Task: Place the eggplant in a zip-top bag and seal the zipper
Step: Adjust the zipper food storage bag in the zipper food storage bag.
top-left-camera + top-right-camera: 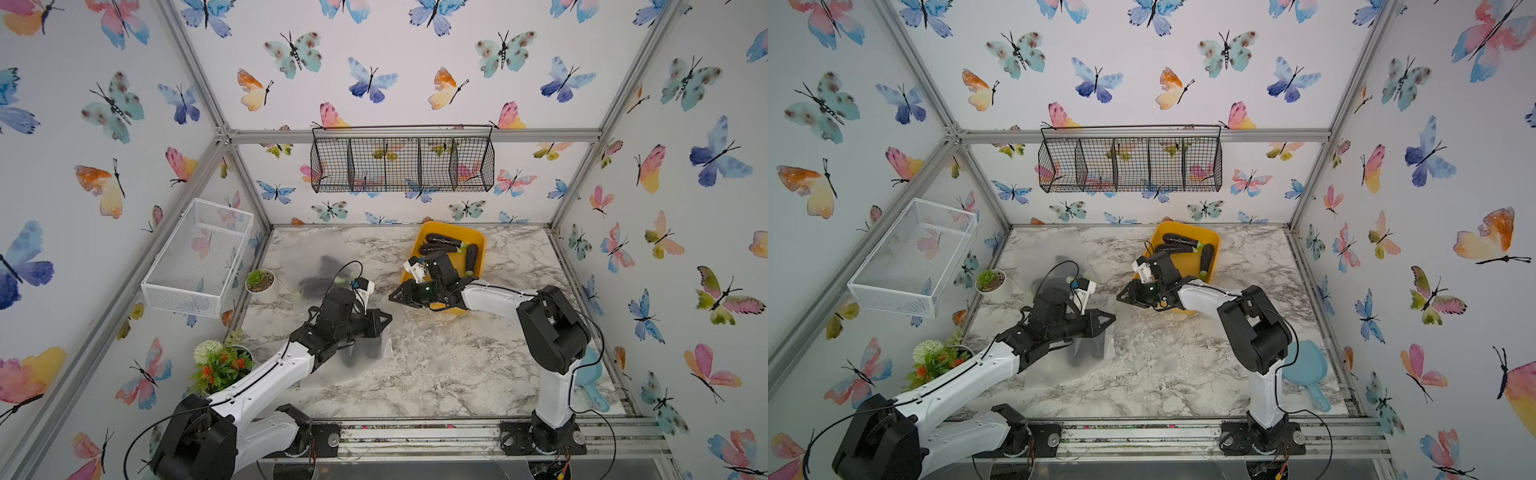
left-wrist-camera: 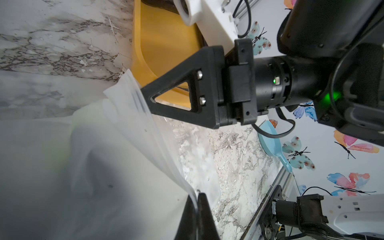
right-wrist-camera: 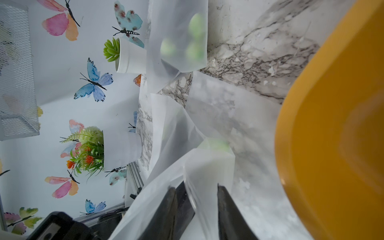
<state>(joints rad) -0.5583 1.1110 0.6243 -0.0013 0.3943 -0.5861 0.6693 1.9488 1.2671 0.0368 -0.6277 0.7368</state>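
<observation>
A frosted zip-top bag (image 1: 374, 347) hangs below my left gripper (image 1: 390, 318), which is shut on the bag's top edge (image 2: 193, 193). A dark eggplant (image 1: 359, 351) shows dimly through the bag in both top views. My right gripper (image 1: 391, 296) has come in from the right at the other end of the top edge. In the right wrist view its jaws (image 3: 200, 185) stand apart, with the bag's edge (image 3: 207, 164) running between the fingers. The left wrist view shows the right gripper's tip (image 2: 145, 92) against the bag's zipper strip (image 2: 137, 99).
A yellow tub (image 1: 478, 245) behind the right arm holds more eggplants (image 1: 442, 240). Another frosted bag (image 1: 320, 270) with dark eggplants lies at the back left. Two potted plants (image 1: 259, 280) (image 1: 220, 365) line the left side. A blue scoop (image 1: 592, 382) lies at the right front.
</observation>
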